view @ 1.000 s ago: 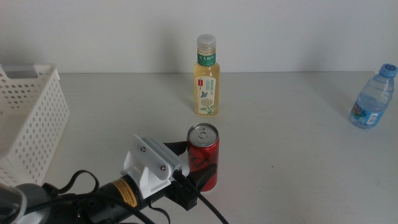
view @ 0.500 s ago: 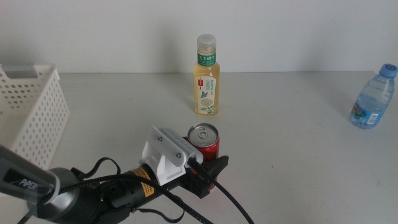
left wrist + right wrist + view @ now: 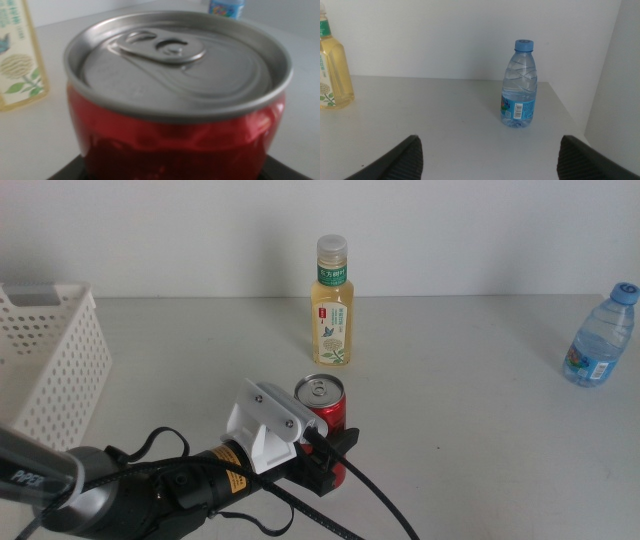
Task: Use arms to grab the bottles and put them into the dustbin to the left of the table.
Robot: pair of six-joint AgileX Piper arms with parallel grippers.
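Left gripper [image 3: 335, 455] clasps the red can [image 3: 322, 402] (upright).

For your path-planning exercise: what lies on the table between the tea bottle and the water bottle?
Nothing: between the tea bottle and the water bottle only bare table shows, in both the middle and right wrist views.

A plain pale wall [image 3: 150, 230] fills the upper third of the middle view from edge to edge. It is bare and evenly lit, with faint soft shadows low down where it meets the tabletop. In the right wrist view the same wall [image 3: 445, 35] covers the upper half of the frame. At the right edge a flat grey-white side panel [image 3: 617, 75] stands upright, its border slanting down toward the lower right corner.
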